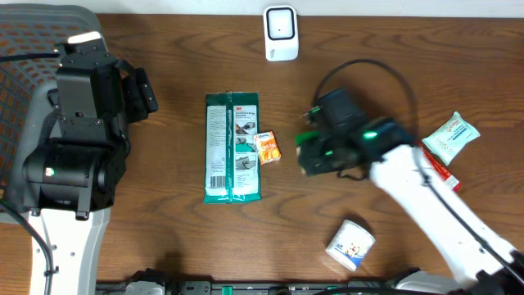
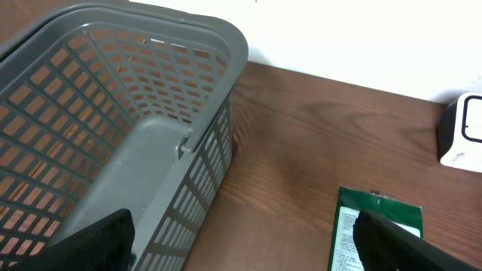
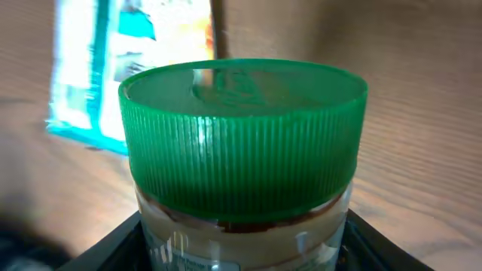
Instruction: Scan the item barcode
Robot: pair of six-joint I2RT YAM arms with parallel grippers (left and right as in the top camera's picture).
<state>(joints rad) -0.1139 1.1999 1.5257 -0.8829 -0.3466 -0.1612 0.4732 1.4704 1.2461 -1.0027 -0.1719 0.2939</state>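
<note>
A clear jar (image 3: 242, 143) with a ribbed green lid and pale brown contents fills the right wrist view. My right gripper (image 3: 241, 245) is shut on the jar, one black finger against each side of the glass. From overhead the jar (image 1: 311, 154) sits in that gripper (image 1: 318, 157) right of the table's middle; whether it rests on the wood I cannot tell. No barcode on the jar shows. The white scanner (image 1: 280, 33) stands at the far edge. My left gripper (image 2: 241, 248) hangs open between the basket and a green packet, holding nothing.
A grey mesh basket (image 2: 151, 90) stands at the far left. A green wipes packet (image 1: 233, 147) lies mid-table with a small orange sachet (image 1: 268, 147) beside it. A white-teal pouch (image 1: 450, 138), a red item (image 1: 440, 170) and a white tub (image 1: 350, 244) lie at the right.
</note>
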